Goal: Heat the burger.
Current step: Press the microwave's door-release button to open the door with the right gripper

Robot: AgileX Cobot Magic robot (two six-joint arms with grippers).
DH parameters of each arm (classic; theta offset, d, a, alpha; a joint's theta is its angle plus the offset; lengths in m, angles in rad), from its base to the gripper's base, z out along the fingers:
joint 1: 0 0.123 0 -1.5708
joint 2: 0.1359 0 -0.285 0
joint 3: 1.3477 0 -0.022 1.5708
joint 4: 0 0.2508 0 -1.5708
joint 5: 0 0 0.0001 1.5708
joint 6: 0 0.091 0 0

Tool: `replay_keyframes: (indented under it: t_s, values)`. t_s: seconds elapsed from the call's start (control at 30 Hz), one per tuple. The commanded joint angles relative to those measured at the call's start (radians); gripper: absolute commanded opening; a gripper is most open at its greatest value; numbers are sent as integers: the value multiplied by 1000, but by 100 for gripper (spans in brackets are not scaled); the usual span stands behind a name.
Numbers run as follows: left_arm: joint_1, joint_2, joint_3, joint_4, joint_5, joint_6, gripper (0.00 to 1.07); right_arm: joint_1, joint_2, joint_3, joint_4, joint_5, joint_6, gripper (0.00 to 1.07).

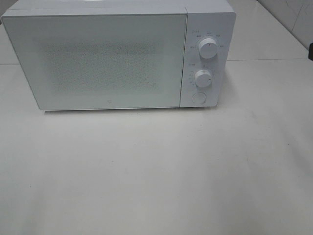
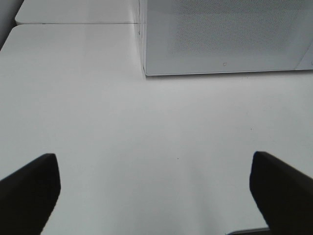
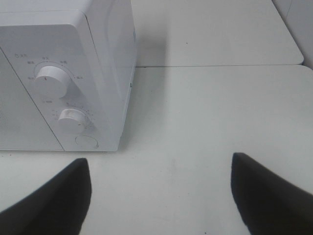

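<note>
black left gripper (image 2: 154,161): jaws spread wide, empty, angled forward and down | black right gripper (image 3: 160,161): jaws wide apart, empty, same forward-down tilt

A white microwave (image 1: 98,58) stands on a big white table (image 1: 156,176), and soft light falls on the top in front of it. Beside the microwave a thin line (image 1: 269,59) shows where a second white table (image 1: 264,34) joins on. Behind the microwave, past that table, is a pale tiled wall (image 1: 288,14)

One microwave (image 1: 98,58), two dials (image 1: 208,48) (image 1: 203,78), one round button (image 1: 198,97) and two pincers (image 2: 152,157) (image 3: 160,160).
</note>
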Motion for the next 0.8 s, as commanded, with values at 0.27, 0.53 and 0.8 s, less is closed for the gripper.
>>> replay_keyframes:
  t_s: [0.27,0.53,0.8]
  values:
    - [4,-3,0,-5,-4,4,98,-8,235,-6,2,-218,23,61]
    - [4,-3,0,-5,-4,4,98,-8,334,51,-5,-422,101,24]
    - [4,-3,0,-5,-4,4,98,-3,346,171,-2,-658,170,0]
